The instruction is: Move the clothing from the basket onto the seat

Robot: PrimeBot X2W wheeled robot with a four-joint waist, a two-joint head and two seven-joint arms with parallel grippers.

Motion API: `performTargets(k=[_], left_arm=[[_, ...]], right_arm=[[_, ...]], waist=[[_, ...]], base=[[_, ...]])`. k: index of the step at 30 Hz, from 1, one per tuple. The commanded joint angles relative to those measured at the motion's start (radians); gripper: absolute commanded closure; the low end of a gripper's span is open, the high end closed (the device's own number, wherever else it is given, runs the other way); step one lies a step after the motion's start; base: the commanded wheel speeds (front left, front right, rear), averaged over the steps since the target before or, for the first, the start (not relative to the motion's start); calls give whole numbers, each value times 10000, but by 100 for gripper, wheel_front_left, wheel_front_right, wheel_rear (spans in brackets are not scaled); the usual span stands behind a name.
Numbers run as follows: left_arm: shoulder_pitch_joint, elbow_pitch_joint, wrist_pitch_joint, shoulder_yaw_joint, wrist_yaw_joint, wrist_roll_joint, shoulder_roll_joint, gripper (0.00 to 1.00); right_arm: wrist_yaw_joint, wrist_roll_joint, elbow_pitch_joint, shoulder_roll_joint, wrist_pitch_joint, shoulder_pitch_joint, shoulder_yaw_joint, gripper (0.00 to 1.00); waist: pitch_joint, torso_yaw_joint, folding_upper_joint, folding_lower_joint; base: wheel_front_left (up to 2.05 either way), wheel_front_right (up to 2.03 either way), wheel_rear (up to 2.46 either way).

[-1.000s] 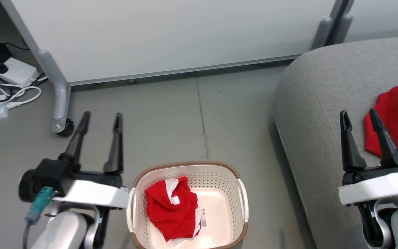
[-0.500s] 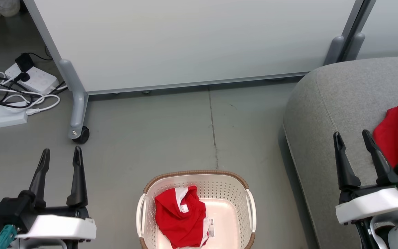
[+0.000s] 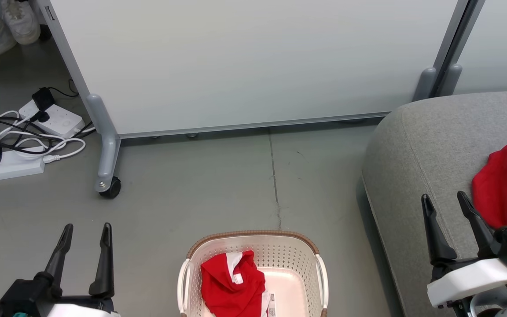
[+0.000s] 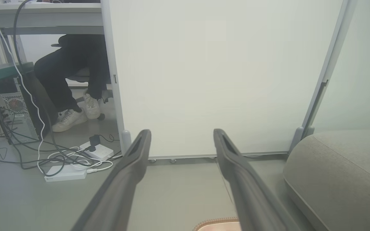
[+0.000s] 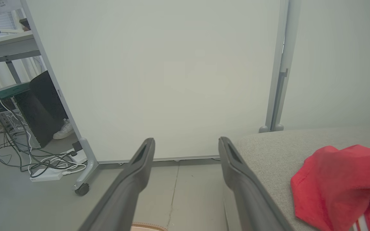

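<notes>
Left gripper (image 3: pixel 87 226) spread, empty, over bare floor left of the basket (image 3: pixel 253 234). Right gripper (image 3: pixel 442 196) spread, empty, over the seat (image 3: pixel 429 145), just beside one red garment (image 3: pixel 506 185) lying on it. Other red garment (image 3: pixel 231 281) bunched in the basket's left side. Likely half done; arms look parked wide to keep the basket visible.

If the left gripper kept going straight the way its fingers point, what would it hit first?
Probably the pale partition panel, low down near its bottom edge. In the wrist view the open left gripper aims at it over the floor, with nothing between, though depth is hard to judge.
</notes>
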Motion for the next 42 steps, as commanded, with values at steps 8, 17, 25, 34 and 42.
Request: performTargets(k=[8,17,25,34,42], left_arm=[[117,-94,141,-154,57,118,110,0],[73,-222,347,-236,175,142,157,0],[118,-334,453,-257,268,78,180,0],[-658,-755,453,-369,290,325,183,0],[-2997,211,566,-1270,-492,606,-358,0]], right_arm=[[16,-101,-143,87,199,260,-79,0],[16,-103,-149,144,237,267,-82,0],[16,-79,-131,168,232,237,-74,0],[16,-32,-498,180,223,-49,-166,0],[16,65,-1078,-22,210,-916,71,0]], waist=[[-73,24,0,0],[-7,-27,0,0],[67,-70,0,0],[663,23,0,0],[2514,-220,0,0]], base=[[0,0,0],[0,0,0],[0,0,0],[0,0,0],[0,0,0]])
